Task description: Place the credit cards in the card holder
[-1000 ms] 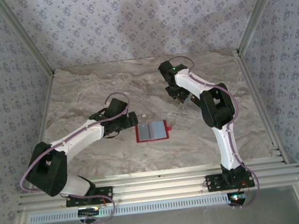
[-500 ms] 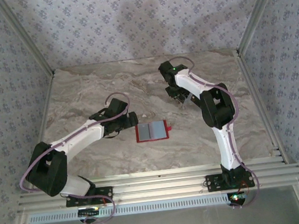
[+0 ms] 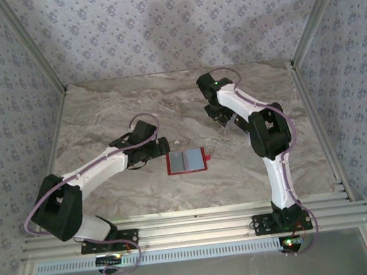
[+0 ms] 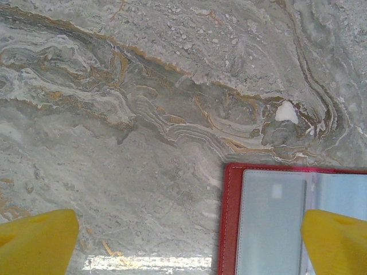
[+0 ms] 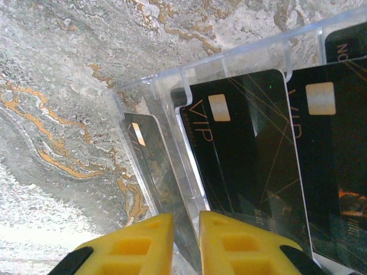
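1. The left gripper (image 4: 188, 240) is spread wide with nothing between its fingers, at the left edge of the open red card holder (image 3: 186, 161) mid-table.
2. Farther back, the right gripper (image 5: 186, 246) has its fingers nearly together at a divider of the clear tray (image 5: 172, 71). Whether it grips anything cannot be told.
3. The credit cards (image 5: 246, 166) sit in that tray's slots. They look thin, stiff, slick and light, best pinched at an exposed edge.

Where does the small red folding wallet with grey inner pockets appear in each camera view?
Top external: the red folding wallet lies open at the centre, beside the left gripper.
Left wrist: its left half sits in the lower right corner.
Right wrist: black cards stand in a clear plastic rack.
Shared landmark: the veined marble tabletop.
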`<state>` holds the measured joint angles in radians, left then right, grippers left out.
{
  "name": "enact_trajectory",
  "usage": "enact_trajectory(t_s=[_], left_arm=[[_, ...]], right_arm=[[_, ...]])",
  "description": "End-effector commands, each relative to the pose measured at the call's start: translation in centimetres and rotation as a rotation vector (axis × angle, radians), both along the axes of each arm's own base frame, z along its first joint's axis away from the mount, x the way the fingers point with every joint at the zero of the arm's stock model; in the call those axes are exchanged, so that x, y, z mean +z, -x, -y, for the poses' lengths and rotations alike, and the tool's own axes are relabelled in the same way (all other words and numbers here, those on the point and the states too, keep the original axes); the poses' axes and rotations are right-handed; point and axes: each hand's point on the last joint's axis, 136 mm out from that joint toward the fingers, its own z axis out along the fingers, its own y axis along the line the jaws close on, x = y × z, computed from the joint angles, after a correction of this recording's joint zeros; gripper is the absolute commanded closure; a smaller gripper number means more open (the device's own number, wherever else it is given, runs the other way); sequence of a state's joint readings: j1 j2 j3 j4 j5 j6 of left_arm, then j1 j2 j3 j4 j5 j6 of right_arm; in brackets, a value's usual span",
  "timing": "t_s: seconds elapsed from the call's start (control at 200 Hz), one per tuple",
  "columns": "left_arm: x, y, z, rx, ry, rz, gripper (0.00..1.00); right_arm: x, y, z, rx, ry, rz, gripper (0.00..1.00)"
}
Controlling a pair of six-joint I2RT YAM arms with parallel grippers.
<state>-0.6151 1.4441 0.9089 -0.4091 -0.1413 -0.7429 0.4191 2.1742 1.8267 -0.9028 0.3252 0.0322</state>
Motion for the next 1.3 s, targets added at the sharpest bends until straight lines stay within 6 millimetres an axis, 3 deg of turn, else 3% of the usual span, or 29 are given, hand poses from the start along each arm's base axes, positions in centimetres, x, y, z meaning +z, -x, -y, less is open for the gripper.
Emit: enact_trajectory(t_s=[0.0, 0.305, 0.824, 0.994, 1.299], left_arm=[[-0.4, -0.1, 0.1, -0.003, 0.01, -0.006, 0.0], [-0.6, -0.1, 0.1, -0.002, 0.007, -0.01, 0.0], [-0.6, -0.2, 0.2, -0.011, 0.004, -0.009, 0.0], [-0.5, -0.1, 0.2, -0.012, 0.003, -0.009, 0.0], [-0.7, 0.3, -0.2, -0.033, -0.025, -0.025, 0.0]], right_arm=[[0.9, 0.6, 0.5, 0.002, -0.009, -0.007, 0.8], [0.3, 0.7, 0.2, 0.005, -0.03, -0.024, 0.86], [1.5, 0.2, -0.6, 0.059, -0.074, -0.017, 1.0], [3.0, 0.1, -1.1, 0.066, -0.103, 0.005, 1.0], [7.5, 0.5, -2.0, 0.058, -0.18, 0.086, 1.0]])
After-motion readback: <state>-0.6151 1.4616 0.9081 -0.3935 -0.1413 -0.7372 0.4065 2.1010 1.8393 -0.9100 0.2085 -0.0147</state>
